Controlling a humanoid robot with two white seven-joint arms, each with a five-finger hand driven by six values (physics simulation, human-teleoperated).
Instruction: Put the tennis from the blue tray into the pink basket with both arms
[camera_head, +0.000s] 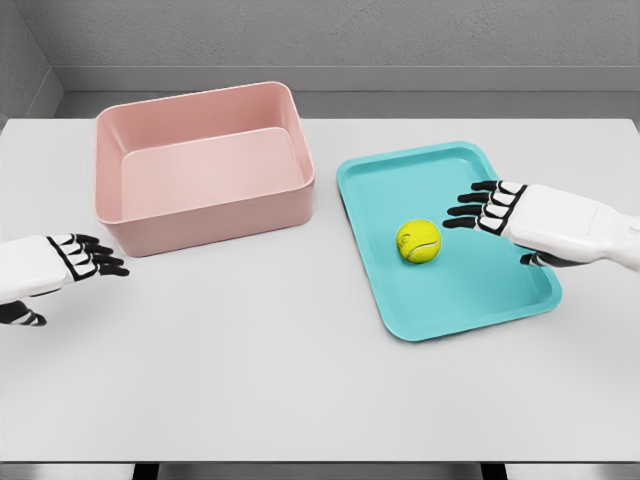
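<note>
On the blue tray (455, 290) sits the tennis ball (418, 241); the right hand (500, 210) hovers just beside it, fingers spread, empty. Left hand (75, 258), also loose and empty, sits near the pink basket (205, 215), both arms cut off at the picture's edges.

no readable text, label, brand, number or sign anywhere. only a faint pale mark on the tennis ball (418, 241), too small and blurred to make out as letters. plain and unmarked: pink basket (205, 215), blue tray (470, 300), white surface (300, 380).
</note>
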